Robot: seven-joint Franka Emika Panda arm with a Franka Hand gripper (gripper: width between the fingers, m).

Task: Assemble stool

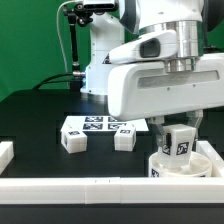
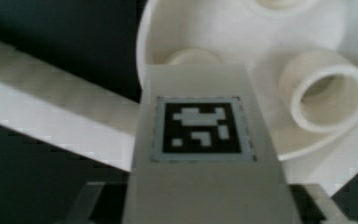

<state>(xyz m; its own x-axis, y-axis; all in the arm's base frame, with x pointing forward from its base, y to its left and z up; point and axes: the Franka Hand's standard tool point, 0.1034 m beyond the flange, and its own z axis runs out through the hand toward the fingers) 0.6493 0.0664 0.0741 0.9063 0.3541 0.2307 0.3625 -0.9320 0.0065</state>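
Fingers pinch an upright leg by its sides over the round seat. A second leg and a third leg lie on the surface by the marker board.

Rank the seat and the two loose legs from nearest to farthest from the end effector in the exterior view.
1. Seat, right below the end effector and its held leg.
2. Near loose leg, on the table toward the exterior view's left.
3. Far loose leg, farther left again.
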